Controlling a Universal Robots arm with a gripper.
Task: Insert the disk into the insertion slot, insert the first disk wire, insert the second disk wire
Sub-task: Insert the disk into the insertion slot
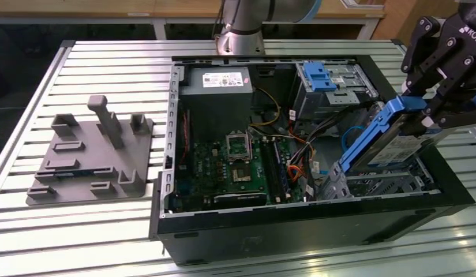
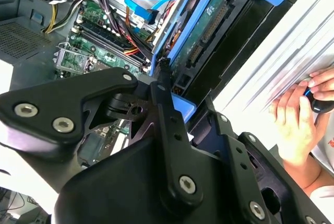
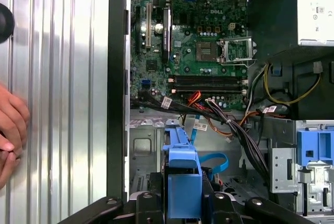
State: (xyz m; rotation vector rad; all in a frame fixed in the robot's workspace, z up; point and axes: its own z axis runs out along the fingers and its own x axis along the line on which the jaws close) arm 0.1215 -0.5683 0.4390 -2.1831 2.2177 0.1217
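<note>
Slatted metal table (image 1: 107, 242) carries an open black computer case (image 1: 299, 231), a grey moulded fixture (image 1: 92, 156) beside it toward the exterior view's left, and a green motherboard (image 1: 238, 167) on the case floor. The insertion slot (image 1: 384, 186), a silver perforated cage, sits in the case corner at the exterior view's right, with the disk (image 1: 385, 141) in its blue carrier steeply tilted over it, lower end at the cage top, not seated. Pincer (image 1: 426, 112) is clamped on the disk's raised end; a person's hand (image 3: 11, 125) rests on the table outside the case.
</note>
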